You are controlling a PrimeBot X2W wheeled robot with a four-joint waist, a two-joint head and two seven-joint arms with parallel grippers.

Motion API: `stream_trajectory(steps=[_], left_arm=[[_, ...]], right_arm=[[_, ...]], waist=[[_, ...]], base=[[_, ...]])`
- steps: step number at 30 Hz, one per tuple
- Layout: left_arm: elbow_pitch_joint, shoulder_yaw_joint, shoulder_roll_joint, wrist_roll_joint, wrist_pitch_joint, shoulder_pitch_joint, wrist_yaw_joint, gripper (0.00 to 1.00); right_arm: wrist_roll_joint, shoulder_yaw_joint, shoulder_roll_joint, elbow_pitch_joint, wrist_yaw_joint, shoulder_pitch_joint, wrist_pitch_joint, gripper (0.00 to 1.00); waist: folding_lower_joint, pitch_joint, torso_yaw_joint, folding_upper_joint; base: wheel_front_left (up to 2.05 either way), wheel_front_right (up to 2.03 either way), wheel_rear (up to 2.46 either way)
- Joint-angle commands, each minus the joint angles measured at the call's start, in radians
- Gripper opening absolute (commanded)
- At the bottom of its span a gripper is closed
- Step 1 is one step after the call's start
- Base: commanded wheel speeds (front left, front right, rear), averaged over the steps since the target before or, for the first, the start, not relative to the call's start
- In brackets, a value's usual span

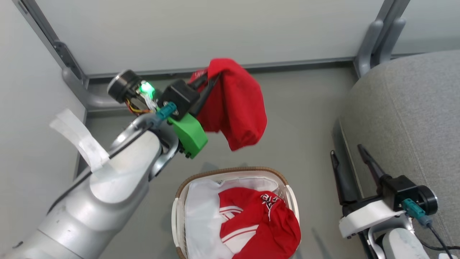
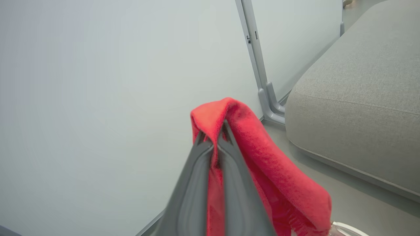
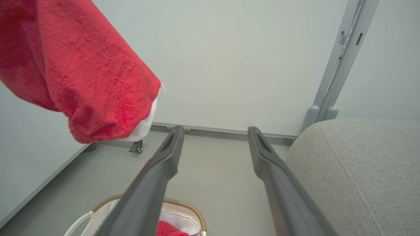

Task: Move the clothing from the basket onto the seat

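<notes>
Fingers of the left gripper (image 1: pixel 210 77) are clamped on a red garment (image 1: pixel 237 104) hanging above the basket (image 1: pixel 230 171). A second red, white-striped garment (image 1: pixel 258 223) lies inside the basket, and right of the basket the right gripper (image 1: pixel 345 150) gapes empty beside the grey seat (image 1: pixel 406 108).

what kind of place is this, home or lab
Probably a staged test bay, not a home: pale partition panels on grey metal posts, bare grey floor, and a grey seat near a laundry basket.
</notes>
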Motion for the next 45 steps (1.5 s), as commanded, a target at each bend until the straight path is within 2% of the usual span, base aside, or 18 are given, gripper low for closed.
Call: stream_trajectory(steps=[1,9,20,26,36,41,45], left_arm=[[-0.024,0.002,0.013,-0.016,0.017,-0.024,-0.006,0.00],[-0.132,-0.008,0.043,-0.046,0.097,-0.091,-0.011,0.00],[-0.218,-0.052,0.027,-0.071,0.136,-0.100,-0.012,0.00],[-0.261,-0.062,0.035,-0.076,0.145,-0.097,-0.011,0.00],[-0.250,-0.052,0.059,-0.098,0.141,-0.048,0.012,0.00],[-0.244,-0.059,0.061,-0.105,0.133,-0.033,0.015,0.00],[-0.243,-0.064,0.055,-0.110,0.130,-0.031,0.014,0.00]], right_arm=[[0.005,0.015,-0.004,0.003,-0.001,0.015,-0.005,1.00],[-0.023,0.113,-0.004,0.019,-0.001,-0.020,-0.005,1.00],[-0.051,0.237,-0.004,0.084,-0.001,-0.101,-0.005,1.00],[-0.061,0.216,-0.004,0.052,-0.001,-0.136,-0.005,1.00],[-0.126,0.158,-0.004,-0.112,-0.001,-0.154,-0.005,1.00],[-0.184,0.195,-0.004,-0.137,-0.001,-0.178,-0.005,1.00],[-0.240,0.268,-0.004,-0.078,-0.001,-0.196,-0.005,1.00]], waist=[[0.0001,-0.058,-0.002,0.0000],[0.0001,-0.091,-0.005,0.0000],[0.0001,-0.113,0.021,0.0000],[0.0001,-0.122,0.032,0.0000],[0.0001,-0.123,0.030,0.0000],[0.0001,-0.118,0.025,0.0000],[0.0001,-0.115,0.024,0.0000]], base=[[0.00,0.00,0.00],[0.00,0.00,0.00],[0.00,0.00,0.00],[0.00,0.00,0.00],[0.00,0.00,0.00],[0.00,0.00,0.00],[0.00,0.00,0.00]])
